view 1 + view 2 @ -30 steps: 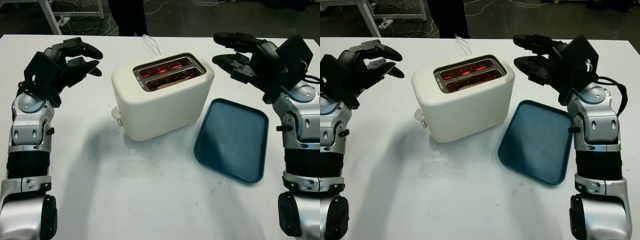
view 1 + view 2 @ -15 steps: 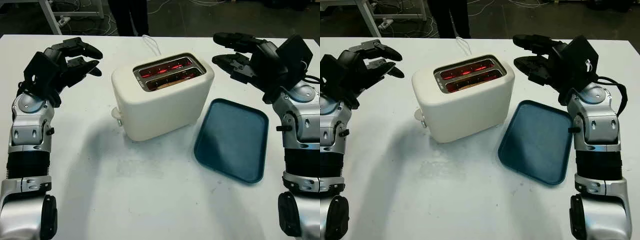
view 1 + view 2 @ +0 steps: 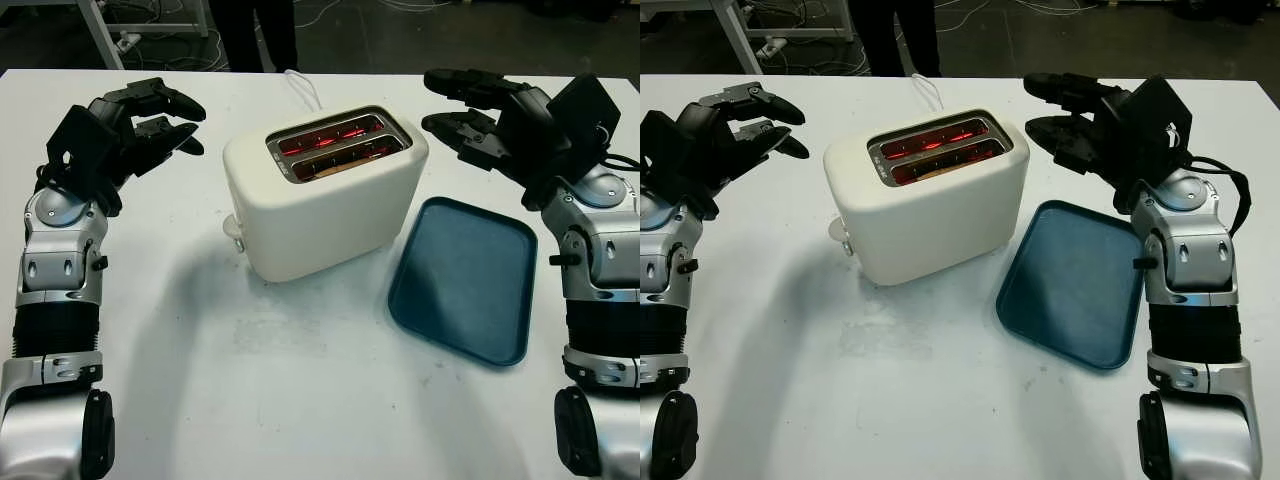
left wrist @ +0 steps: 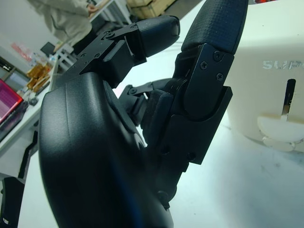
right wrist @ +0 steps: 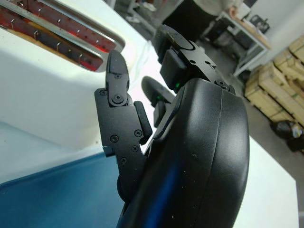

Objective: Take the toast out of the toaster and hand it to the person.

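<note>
Left eye view: toaster (image 3: 325,195) glows centre-table, tray (image 3: 465,280) at its 4 o'clock; left hand (image 3: 150,115) at 10, right hand (image 3: 470,105) at 2, both empty.

The toaster (image 3: 325,195) stands on the counter (image 3: 300,380), about midway between the two arms, its lever knob (image 3: 234,228) on the left end. The toast (image 3: 335,165) sits in its near slot. The tray (image 3: 465,278) lies just right of the toaster. The left hand (image 3: 150,115) hangs nearly closed left of the toaster, well apart; the right hand (image 3: 470,105) hangs open right of it, behind the tray. A person (image 3: 255,30) stands beyond the counter's far edge.
</note>
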